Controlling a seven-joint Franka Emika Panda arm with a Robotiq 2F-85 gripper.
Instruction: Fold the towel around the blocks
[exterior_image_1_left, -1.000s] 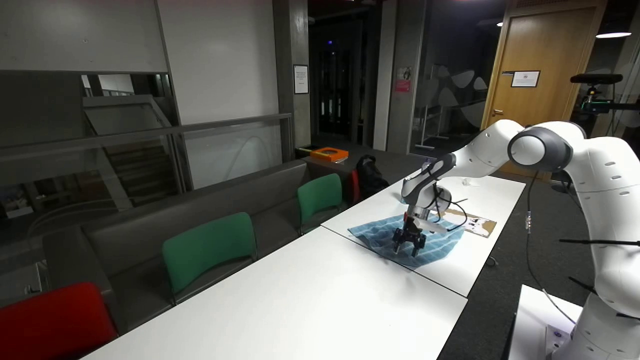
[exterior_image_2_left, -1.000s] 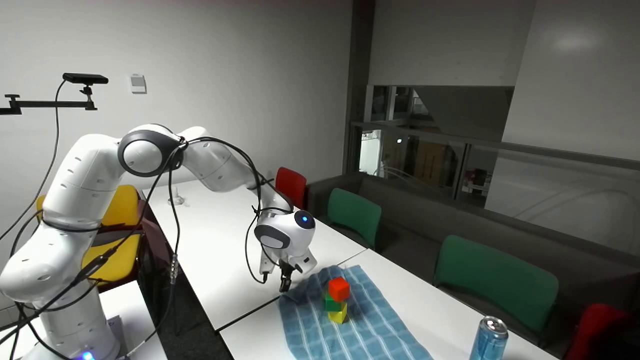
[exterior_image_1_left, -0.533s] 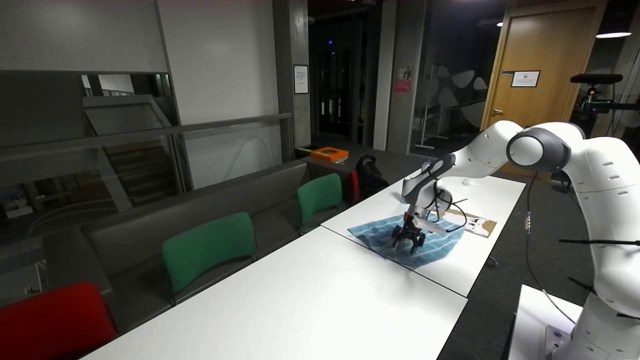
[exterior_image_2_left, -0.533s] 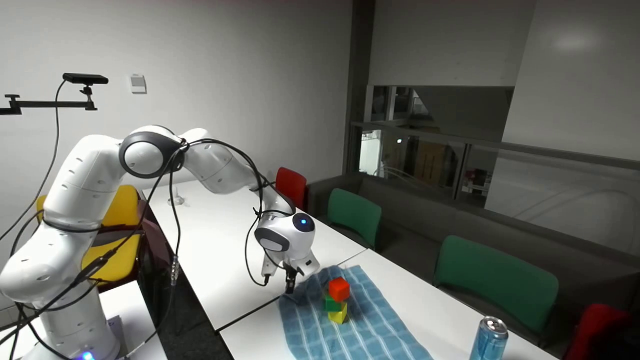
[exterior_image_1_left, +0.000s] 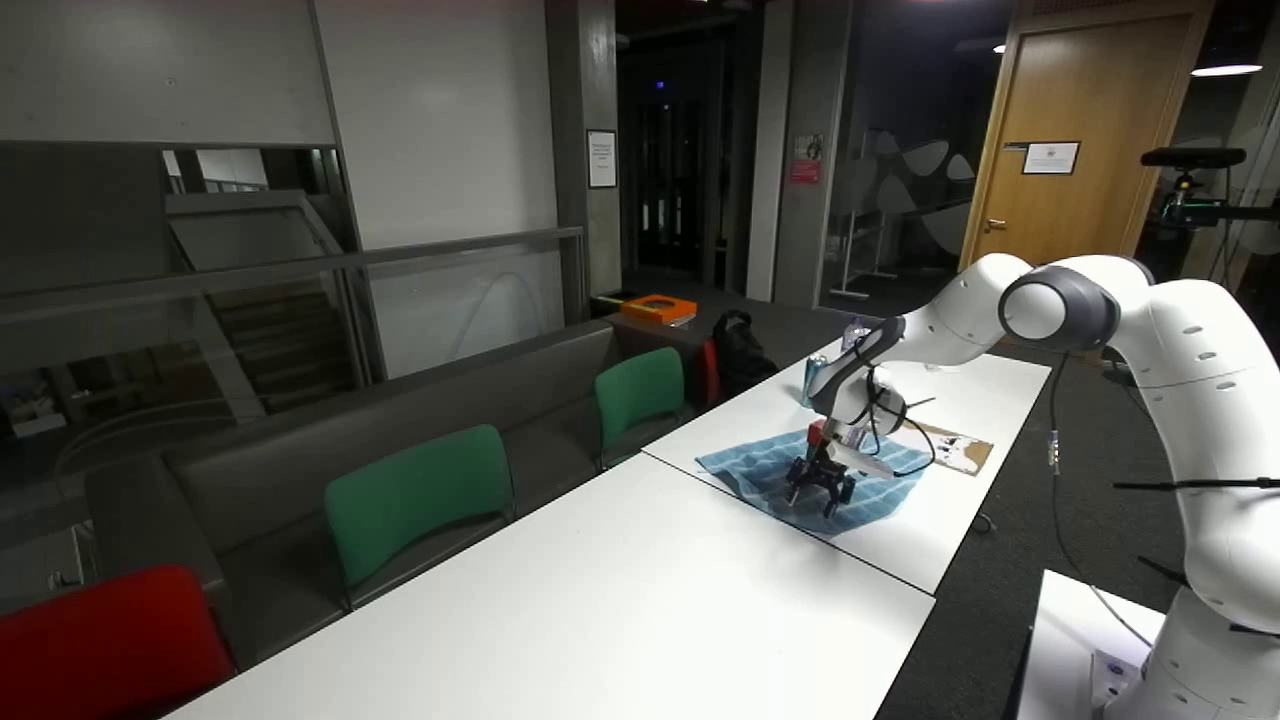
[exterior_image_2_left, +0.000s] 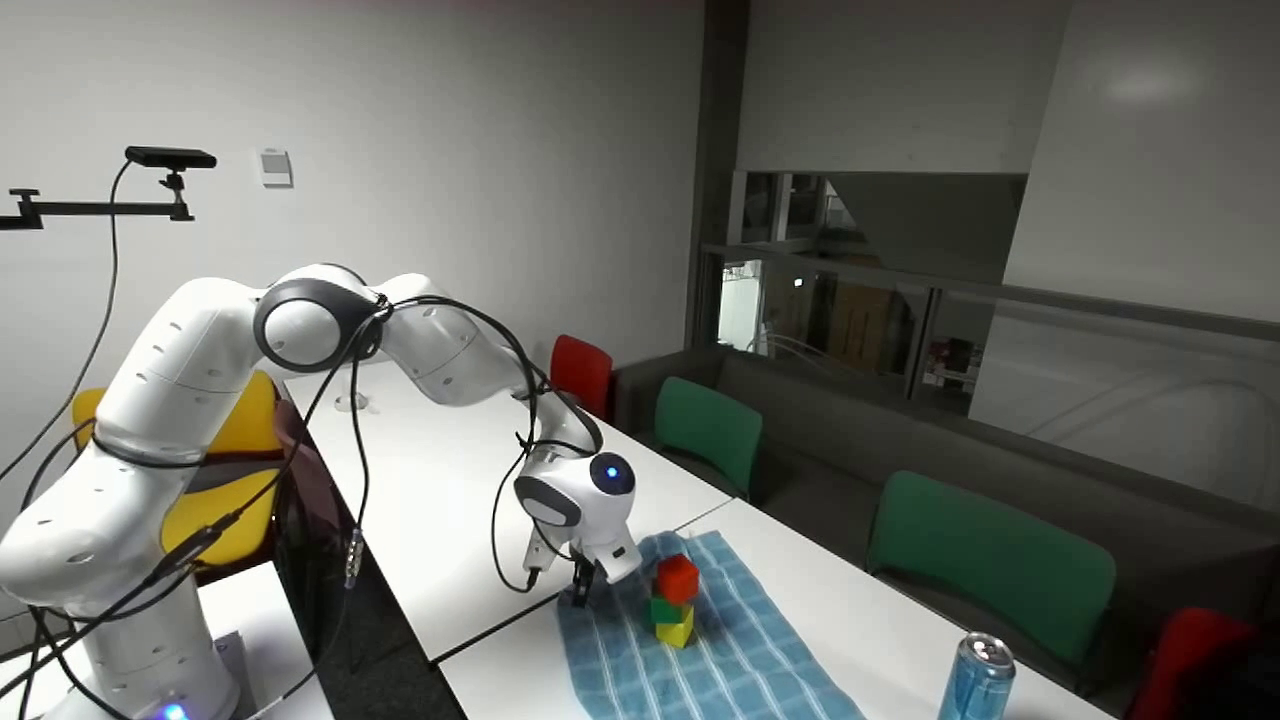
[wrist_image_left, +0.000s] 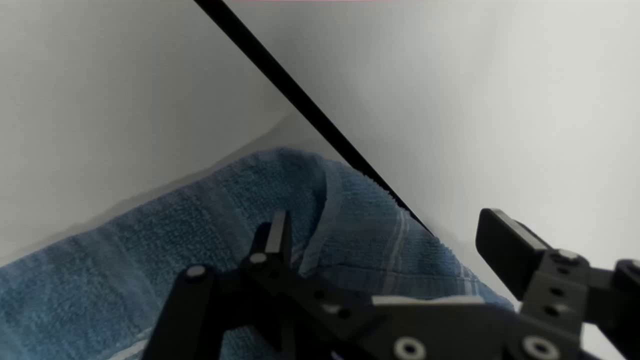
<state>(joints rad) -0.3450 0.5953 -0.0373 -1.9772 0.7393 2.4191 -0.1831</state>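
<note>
Lying partly beneath the gripper (wrist_image_left: 385, 220), whose jaws stand apart, is the towel (exterior_image_2_left: 738, 648).

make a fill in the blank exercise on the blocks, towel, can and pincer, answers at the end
The green block and yellow block sit below the ____ block.
The towel beneath them is ____ with pale stripes.
The can stands ____, not on its side.
The pincer is not shut but ____.

Missing words: red, blue, upright, open.
</note>
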